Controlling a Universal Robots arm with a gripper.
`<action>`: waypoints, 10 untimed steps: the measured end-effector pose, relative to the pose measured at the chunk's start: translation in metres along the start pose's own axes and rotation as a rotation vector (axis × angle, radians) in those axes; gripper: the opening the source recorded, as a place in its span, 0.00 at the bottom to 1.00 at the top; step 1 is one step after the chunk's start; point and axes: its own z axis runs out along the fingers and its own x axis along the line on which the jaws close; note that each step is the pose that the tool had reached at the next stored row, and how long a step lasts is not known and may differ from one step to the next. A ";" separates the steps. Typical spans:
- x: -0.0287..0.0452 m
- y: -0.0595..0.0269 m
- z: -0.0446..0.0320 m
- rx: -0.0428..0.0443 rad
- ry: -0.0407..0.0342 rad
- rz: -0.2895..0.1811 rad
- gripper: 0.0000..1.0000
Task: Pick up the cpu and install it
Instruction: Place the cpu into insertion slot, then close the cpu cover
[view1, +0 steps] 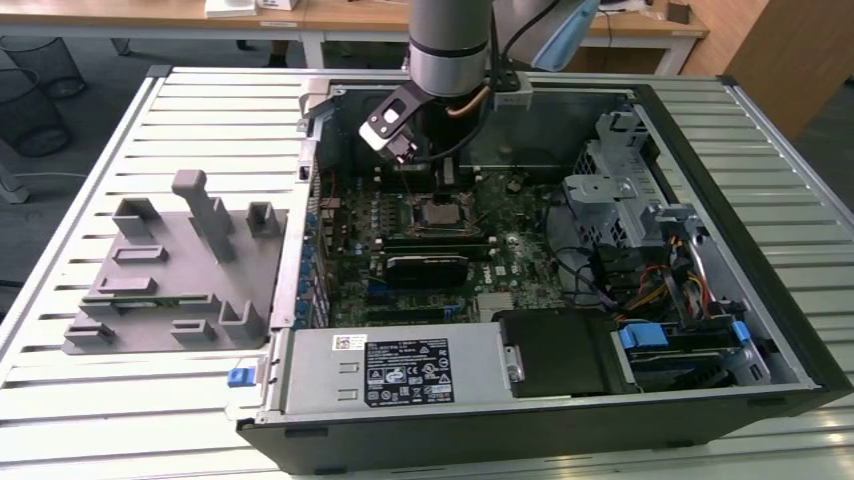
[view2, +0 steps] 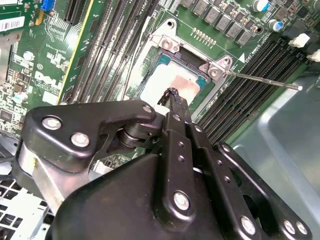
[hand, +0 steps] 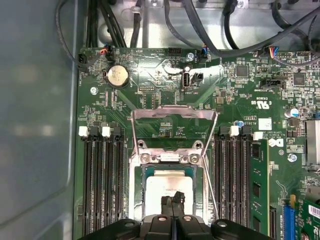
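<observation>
Your cpu (hand: 161, 184) lies flat in the socket frame (hand: 172, 158) (memory slots (hand: 102, 185) close on both sides); the gripper (hand: 172, 199) points down over it, clenched on nothing.

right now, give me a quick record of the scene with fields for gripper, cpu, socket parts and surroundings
gripper: fingers shut together, tips just over the cpu's top; contact unclear
cpu: lying flat in the socket, silver top up
load plate: swung open
socket lever: unlatched, sticking out past the socket
memory slots: flank the socket on both sides
computer case: open, lying on a slatted table
</observation>
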 end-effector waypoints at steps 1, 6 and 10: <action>0.0000 0.0000 -0.0005 0.0001 -0.0001 0.000 0.11; 0.0000 0.0001 -0.0031 0.0001 -0.0001 0.000 0.11; -0.0001 0.0003 -0.0071 0.0000 0.0000 0.000 0.11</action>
